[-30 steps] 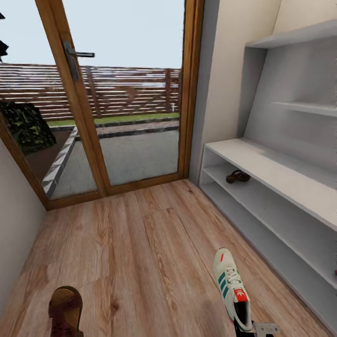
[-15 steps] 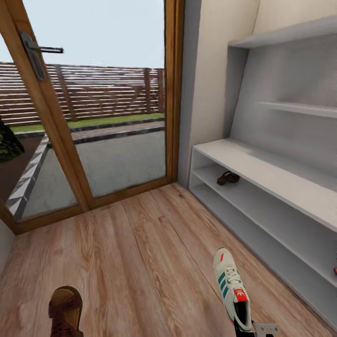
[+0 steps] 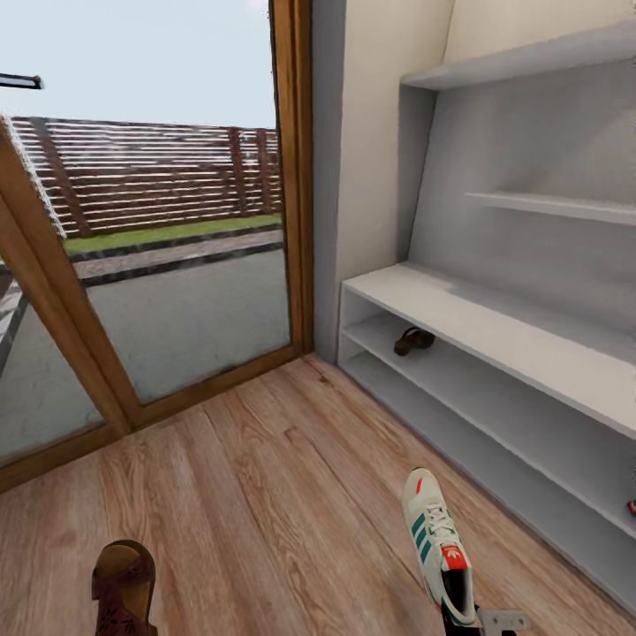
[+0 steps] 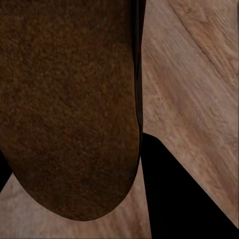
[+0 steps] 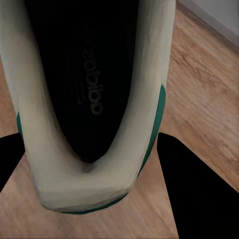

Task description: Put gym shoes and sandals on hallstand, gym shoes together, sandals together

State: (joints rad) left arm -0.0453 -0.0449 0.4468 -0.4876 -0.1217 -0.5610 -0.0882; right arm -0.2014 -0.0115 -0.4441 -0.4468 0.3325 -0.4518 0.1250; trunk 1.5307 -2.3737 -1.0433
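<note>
Right gripper (image 3: 473, 621) pinches a cream lace-up gym shoe (image 3: 436, 543); left gripper holds a suede-brown sandal (image 3: 124, 586).

matt grainy wood-plank floor (image 3: 265, 495), rough brown suede-like sandal (image 4: 64, 104), smooth cream sneaker (image 5: 89, 99), matt grey hallstand (image 3: 495, 327)

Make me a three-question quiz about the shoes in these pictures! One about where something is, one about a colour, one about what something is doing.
1. Where is the sandal that is already put away?
A. on the hallstand's top board
B. on a shelf inside the hallstand
C. outside the glass door

2. What colour are the gym shoe's side stripes?
A. green
B. blue
C. yellow

3. How is the gym shoe placed?
A. lying on the shelf
B. held by its heel, toe pointing away
C. hanging by its laces

Answers: 1 B, it sits under the top board. 2 A, green stripes show. 3 B, the right gripper is at its heel.
</note>
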